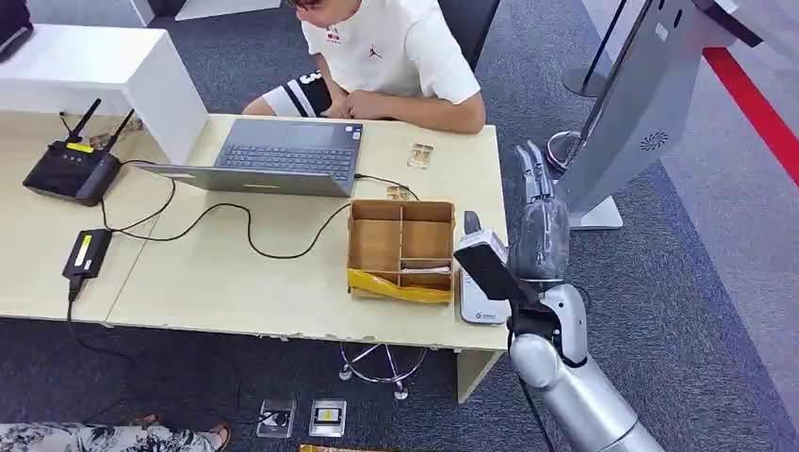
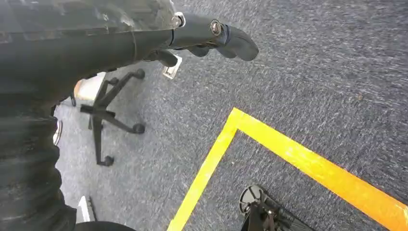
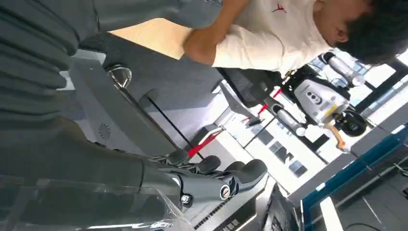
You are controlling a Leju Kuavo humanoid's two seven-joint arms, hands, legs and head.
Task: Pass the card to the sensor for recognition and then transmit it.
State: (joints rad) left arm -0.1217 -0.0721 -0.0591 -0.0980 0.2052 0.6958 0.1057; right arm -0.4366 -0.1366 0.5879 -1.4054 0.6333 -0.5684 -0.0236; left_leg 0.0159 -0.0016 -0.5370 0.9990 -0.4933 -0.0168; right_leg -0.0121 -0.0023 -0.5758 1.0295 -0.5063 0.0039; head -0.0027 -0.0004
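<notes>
Grey carpet (image 1: 716, 282) covers the floor, and a long pale wooden worktop (image 1: 236, 282) stands on it. A person (image 1: 396, 47) in a white shirt sits at the far side, behind an open grey laptop (image 1: 273, 155).

The card (image 1: 420, 155) is a small whitish piece. It lies in a small front room of the brown box. No hand touches it. Its long side seems to run from left to right, but it is too small to be sure. Any print on it is too small to read.

A brown box (image 1: 400, 247) with little rooms inside sits near the front edge, with the card inside it. Just beside the box, at the right end of the worktop, stands a white sensor (image 1: 481, 306), partly hidden by the robot's wrist.

The right hand (image 1: 537, 202) is up in the air past the right end of the worktop, near the sensor. Its fingers point straight up and away, spread flat, and it holds nothing. A big grey stand (image 1: 641, 113) leans behind it.

The left hand (image 2: 202, 36) hangs low over the carpet with nothing in it. It is fully open.

A black router (image 1: 71, 169) sits at the left end.
</notes>
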